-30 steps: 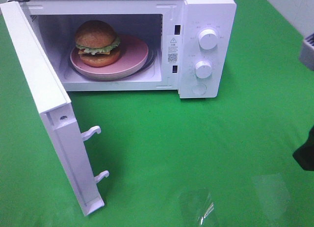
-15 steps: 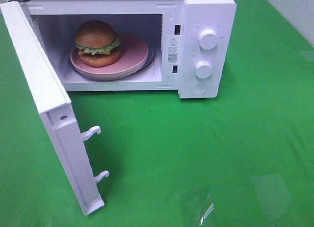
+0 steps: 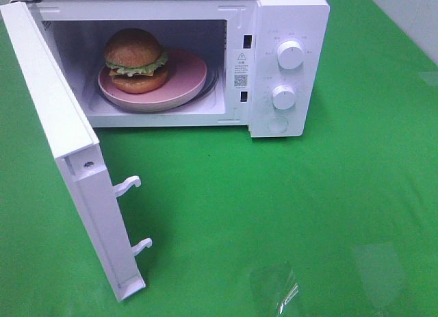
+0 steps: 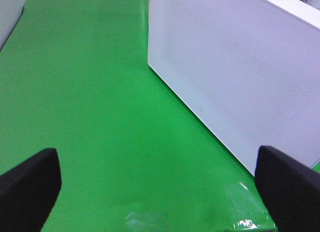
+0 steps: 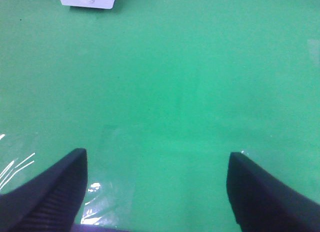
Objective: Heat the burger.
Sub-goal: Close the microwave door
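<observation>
Microwave [image 3: 287,16], door [image 3: 55,125] swung open: the burger [image 3: 135,59] sits on a pink plate [image 3: 185,81] inside its cavity. Left gripper [image 4: 155,159], beside the door's outer face, and right gripper [image 5: 156,159], well apart from the microwave, both spread wide, empty.

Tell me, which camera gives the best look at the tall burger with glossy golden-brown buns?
The exterior high view: the burger sits in full sight on a shallow pink plate inside the open white microwave. Neither wrist view shows it; they see green cloth and bits of the microwave.
</observation>
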Tool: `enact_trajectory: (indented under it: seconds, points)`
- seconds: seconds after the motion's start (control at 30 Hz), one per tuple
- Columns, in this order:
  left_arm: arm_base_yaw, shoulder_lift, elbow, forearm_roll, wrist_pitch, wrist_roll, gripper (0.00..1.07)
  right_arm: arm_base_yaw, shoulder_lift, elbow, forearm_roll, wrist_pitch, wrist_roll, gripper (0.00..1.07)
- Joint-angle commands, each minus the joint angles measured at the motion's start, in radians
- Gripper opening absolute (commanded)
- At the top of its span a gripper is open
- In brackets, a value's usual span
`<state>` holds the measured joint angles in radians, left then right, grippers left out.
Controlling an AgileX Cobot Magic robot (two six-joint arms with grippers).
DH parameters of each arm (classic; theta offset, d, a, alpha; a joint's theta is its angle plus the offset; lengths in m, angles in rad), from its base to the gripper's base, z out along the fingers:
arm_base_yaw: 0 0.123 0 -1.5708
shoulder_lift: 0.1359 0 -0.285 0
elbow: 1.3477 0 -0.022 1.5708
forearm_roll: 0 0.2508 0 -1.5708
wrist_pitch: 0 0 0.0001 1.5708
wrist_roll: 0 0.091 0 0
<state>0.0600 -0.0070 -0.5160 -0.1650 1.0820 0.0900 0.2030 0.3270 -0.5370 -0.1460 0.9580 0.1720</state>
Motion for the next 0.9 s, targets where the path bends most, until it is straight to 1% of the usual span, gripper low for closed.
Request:
enact_trajectory:
  seconds: [0.03,0.07,0.1,0.13,0.47,0.53,0.9]
  points:
    - [-0.003,-0.014,0.002,-0.007,-0.011,-0.006,0.98,-0.039,-0.055,0.016,0.033,-0.005,-0.026,0.74]
    - [-0.003,-0.014,0.002,-0.007,-0.011,-0.006,0.98,-0.061,-0.098,0.028,0.053,-0.008,-0.038,0.74]
    - [-0.003,-0.014,0.002,-0.007,-0.011,-0.006,0.98,-0.061,-0.098,0.028,0.053,-0.008,-0.038,0.74]
    - [-0.003,-0.014,0.002,-0.007,-0.011,-0.006,0.98,-0.076,-0.132,0.039,0.057,-0.004,-0.04,0.74]
    - [-0.003,-0.014,0.002,-0.007,-0.011,-0.006,0.98,-0.123,-0.277,0.043,0.039,0.001,-0.044,0.73]
    - [-0.003,-0.014,0.002,-0.007,-0.011,-0.006,0.98,-0.143,-0.333,0.043,0.037,0.002,-0.048,0.73]
    - [-0.003,-0.013,0.002,-0.007,-0.011,-0.006,0.98,-0.157,-0.358,0.045,0.048,0.001,-0.071,0.73]
